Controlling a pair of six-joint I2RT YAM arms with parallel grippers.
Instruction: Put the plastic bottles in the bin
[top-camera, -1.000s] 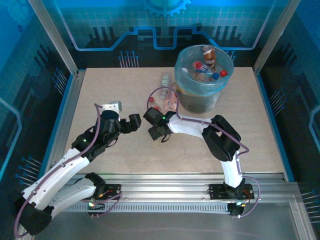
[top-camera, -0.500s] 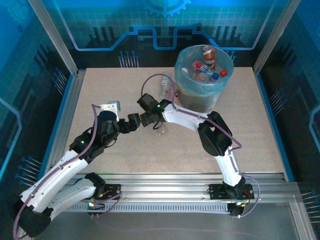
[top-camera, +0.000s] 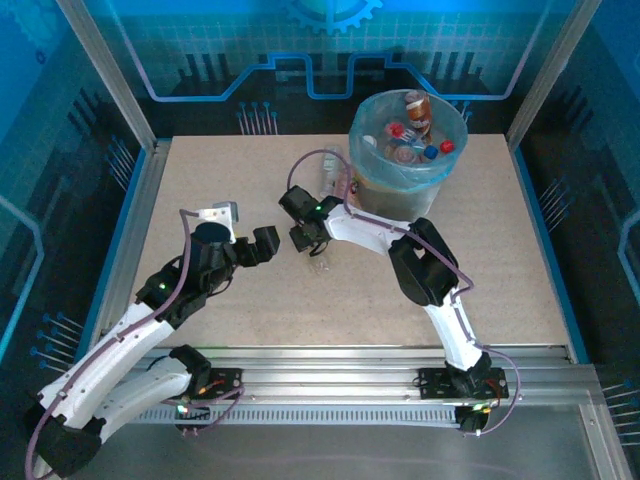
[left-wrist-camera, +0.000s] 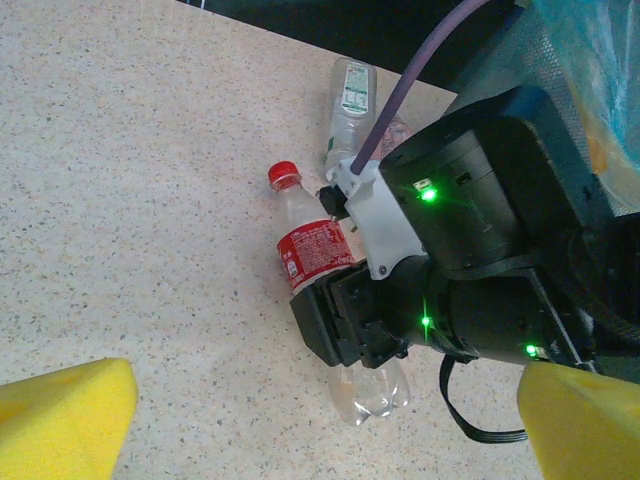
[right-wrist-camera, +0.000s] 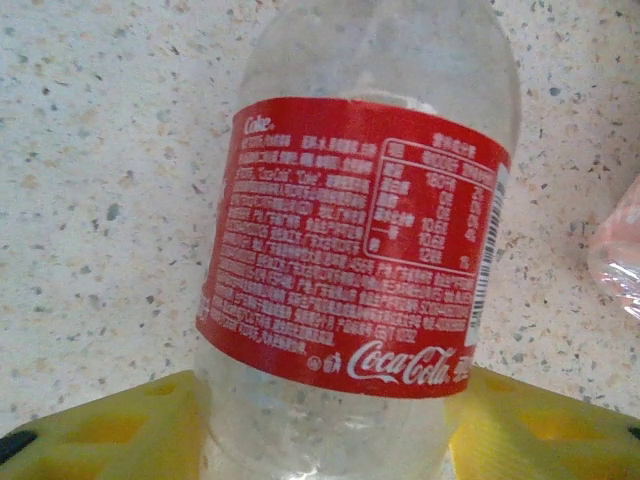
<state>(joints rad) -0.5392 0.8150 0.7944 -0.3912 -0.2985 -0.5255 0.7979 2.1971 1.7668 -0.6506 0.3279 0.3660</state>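
At the left of the top view, the left gripper (top-camera: 262, 244) hovered over the table (top-camera: 200, 170), its yellow fingers (left-wrist-camera: 60, 420) spread wide and empty. Just to its right, the right gripper (top-camera: 308, 240) was down on the Coca-Cola bottle (right-wrist-camera: 350, 250), which lay on its side on the table. The fingers (right-wrist-camera: 110, 425) were pressed against both sides of the bottle below the red label, seemingly pinching it. The grip should probably firm up before lifting, since thin clear plastic may buckle or slip. At the upper right stood the bin (top-camera: 385, 172), holding several bottles; the lift would need to clear its rim.
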